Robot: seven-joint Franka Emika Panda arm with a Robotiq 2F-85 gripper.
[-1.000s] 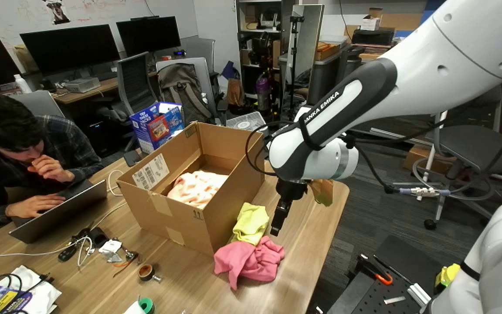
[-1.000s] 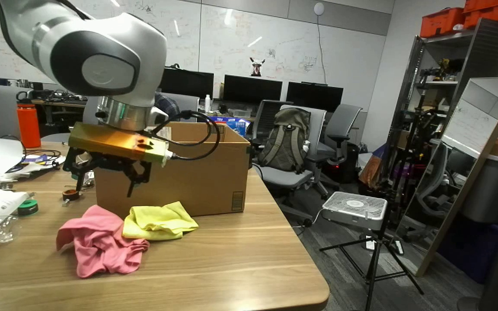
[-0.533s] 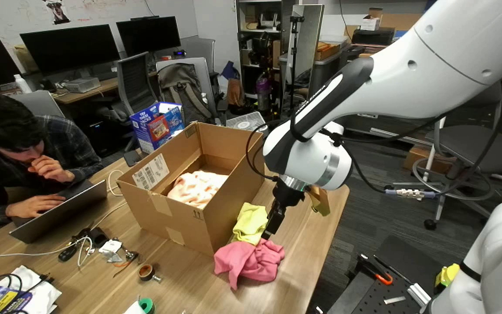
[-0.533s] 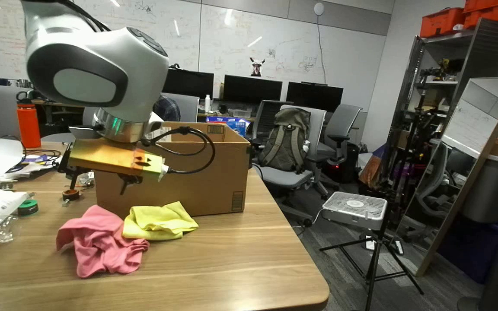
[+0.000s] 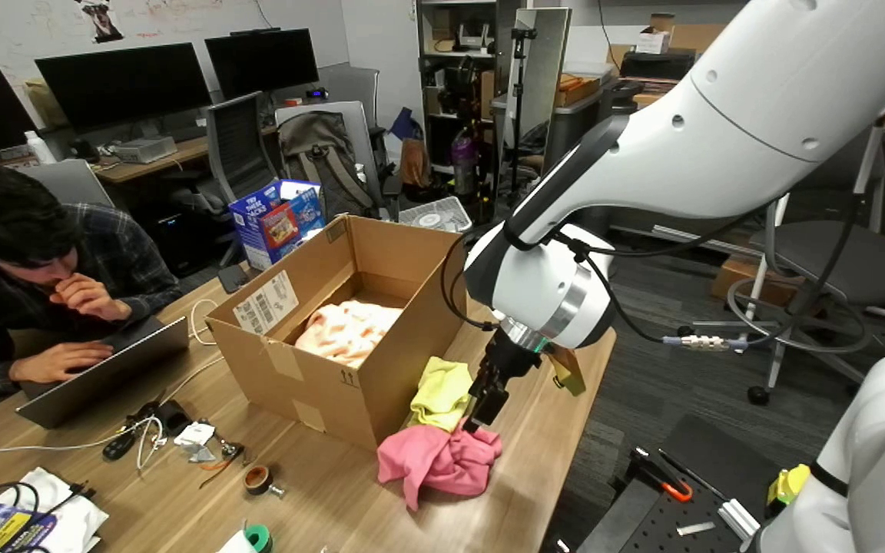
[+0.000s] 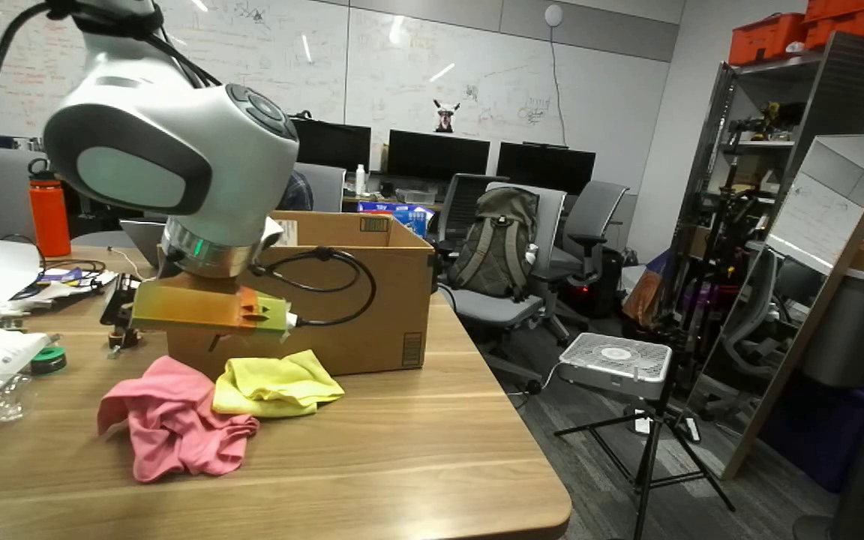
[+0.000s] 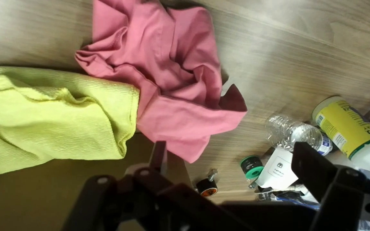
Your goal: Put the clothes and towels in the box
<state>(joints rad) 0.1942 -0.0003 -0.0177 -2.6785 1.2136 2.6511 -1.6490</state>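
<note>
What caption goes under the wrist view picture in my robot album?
Yellow cloth meets crumpled pink cloth, with the robot's open gripper nearby.

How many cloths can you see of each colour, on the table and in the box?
Pink cloth: 1, on the table
Yellow cloth: 1, on the table
Cream and pale pink cloth: 1 showing, in the box
Total: 3 in sight; anything underneath the one in the box is hidden

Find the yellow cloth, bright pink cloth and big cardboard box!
Yellow cloth (image 6: pixel 277 386): in an exterior view, on its folded middle.
Bright pink cloth (image 7: pixel 159 69): in the wrist view, on its crumpled middle.
Big cardboard box (image 5: pixel 329 390): in an exterior view, on the wall with arrows.
</note>
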